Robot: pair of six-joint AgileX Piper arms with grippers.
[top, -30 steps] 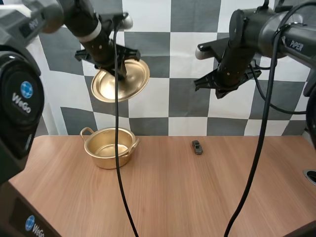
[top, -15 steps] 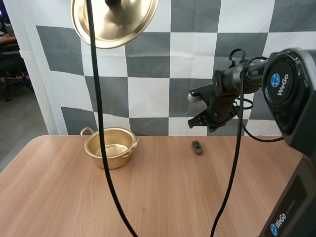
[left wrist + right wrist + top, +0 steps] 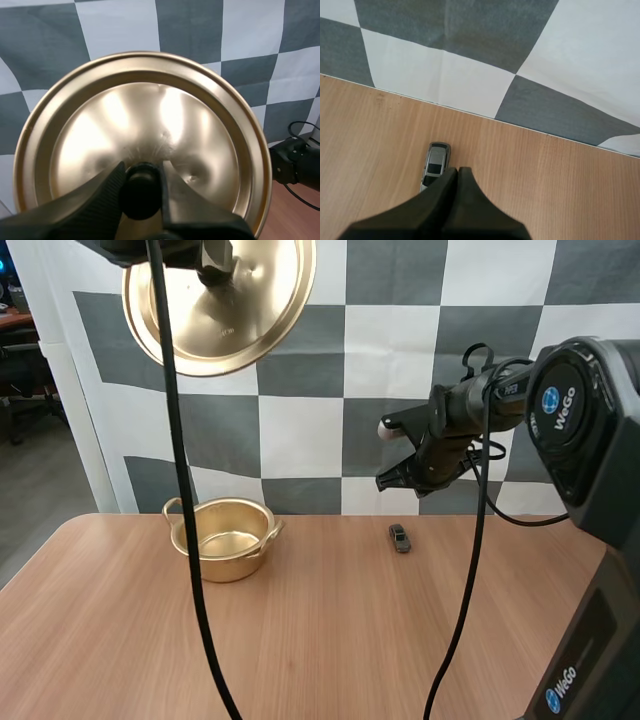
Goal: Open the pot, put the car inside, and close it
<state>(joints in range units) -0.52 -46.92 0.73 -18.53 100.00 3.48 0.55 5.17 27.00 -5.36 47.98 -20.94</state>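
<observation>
A golden pot [image 3: 222, 538] stands open and upright near the far left corner of the wooden counter [image 3: 330, 640], while its golden lid [image 3: 145, 130] hangs high above that corner, tipped steeply on edge, with the left tool [image 3: 142, 173] clamped on the lid's black knob [image 3: 142, 192]. A small grey toy car [image 3: 400, 538] sits on the counter close to the far edge, a little right of the middle and well apart from the pot. The right tool [image 3: 456, 176] hovers just above the car, its two fingers pressed together into one dark wedge, holding nothing.
</observation>
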